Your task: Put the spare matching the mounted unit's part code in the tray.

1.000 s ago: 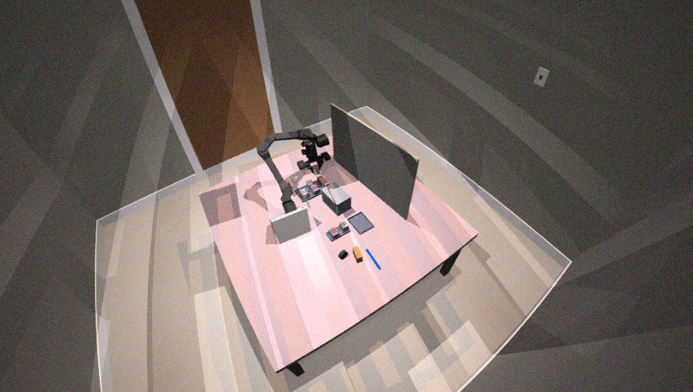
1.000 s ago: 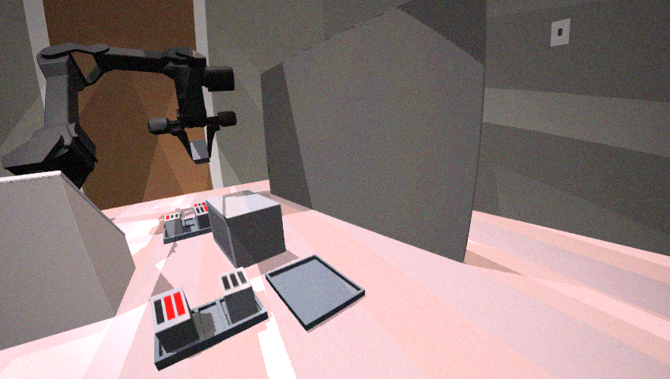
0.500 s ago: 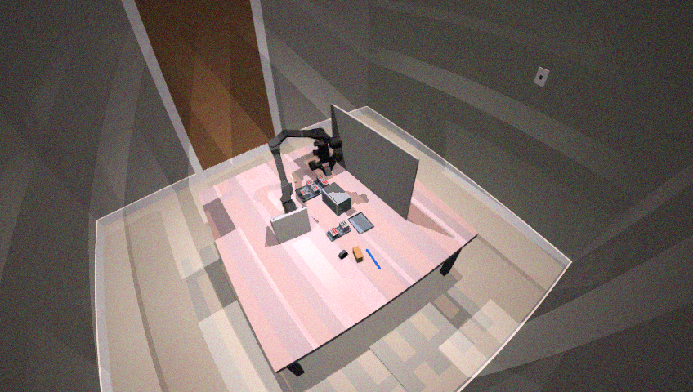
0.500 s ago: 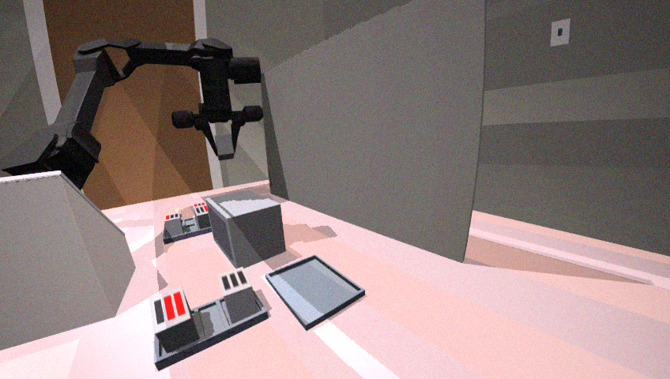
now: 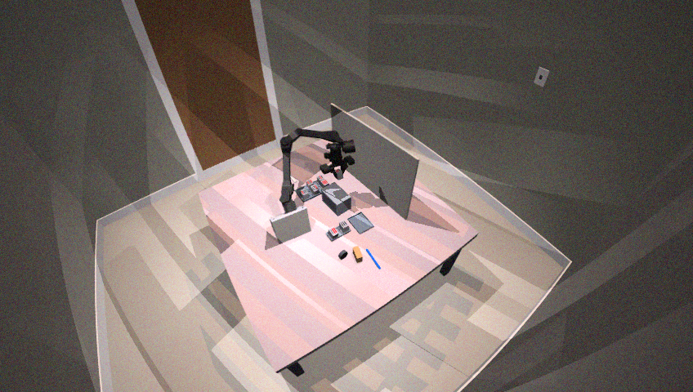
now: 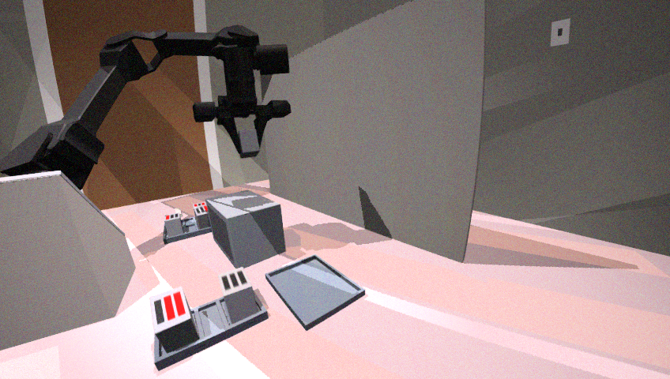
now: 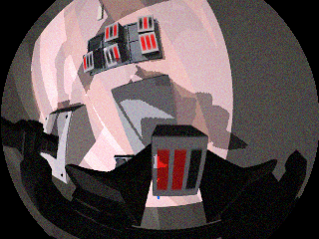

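My gripper [image 5: 338, 172] [image 6: 249, 146] [image 7: 173, 146] is shut on a grey spare block, high above the table beyond the grey box. The held block's marked face [image 7: 179, 169] shows two red bars and one dark bar in the wrist view. The flat grey tray [image 5: 360, 223] [image 6: 310, 290] is empty. A near rack [image 6: 216, 335] holds a block with one dark and two red bars [image 6: 170, 307] and a block with three dark bars [image 6: 237, 295]. A far rack [image 5: 303, 198] [image 7: 132, 50] holds several barred blocks. I cannot make out the mounted unit's back code.
A grey box [image 5: 336, 200] [image 6: 254, 234] [image 7: 142, 97] stands between the far rack and the tray. A tall panel [image 5: 384, 162] [image 6: 376, 117] stands at the right. A low panel [image 5: 292, 225] [image 6: 51, 253] stands near the arm's base. An orange block [image 5: 357, 254], dark disc [image 5: 342, 254] and blue stick [image 5: 373, 259] lie nearer.
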`<state>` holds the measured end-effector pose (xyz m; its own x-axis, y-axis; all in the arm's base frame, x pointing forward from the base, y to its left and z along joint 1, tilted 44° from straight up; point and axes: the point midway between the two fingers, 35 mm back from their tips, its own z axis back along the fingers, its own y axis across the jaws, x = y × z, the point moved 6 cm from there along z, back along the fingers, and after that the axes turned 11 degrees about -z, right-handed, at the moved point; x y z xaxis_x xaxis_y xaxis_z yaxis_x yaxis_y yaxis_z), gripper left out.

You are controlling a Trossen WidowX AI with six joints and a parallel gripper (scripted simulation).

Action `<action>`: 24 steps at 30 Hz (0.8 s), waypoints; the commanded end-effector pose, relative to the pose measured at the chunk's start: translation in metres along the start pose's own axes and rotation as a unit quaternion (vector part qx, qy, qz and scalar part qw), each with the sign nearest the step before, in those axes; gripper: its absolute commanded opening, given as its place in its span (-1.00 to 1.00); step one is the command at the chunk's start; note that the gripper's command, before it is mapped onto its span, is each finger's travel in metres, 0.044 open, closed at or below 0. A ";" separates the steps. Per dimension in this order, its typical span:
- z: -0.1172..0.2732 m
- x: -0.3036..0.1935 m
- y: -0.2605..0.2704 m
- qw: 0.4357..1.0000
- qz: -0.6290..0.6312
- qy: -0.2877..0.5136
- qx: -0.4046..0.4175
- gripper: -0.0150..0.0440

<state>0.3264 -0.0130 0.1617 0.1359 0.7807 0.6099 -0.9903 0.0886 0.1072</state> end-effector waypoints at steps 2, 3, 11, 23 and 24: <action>-0.001 -0.024 -0.018 1.000 0.006 0.001 -0.001 -0.49; -0.001 -0.029 -0.021 1.000 0.007 0.000 -0.001 -0.49; -0.006 -0.068 -0.041 1.000 0.013 -0.005 0.003 -0.49; -0.018 -0.131 -0.062 0.999 0.028 -0.018 0.010 -0.49; -0.020 -0.137 -0.063 0.999 0.029 -0.019 0.010 -0.49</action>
<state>0.3675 -0.0992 0.0696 0.0914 0.7605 0.6429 -0.9946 0.0380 0.0963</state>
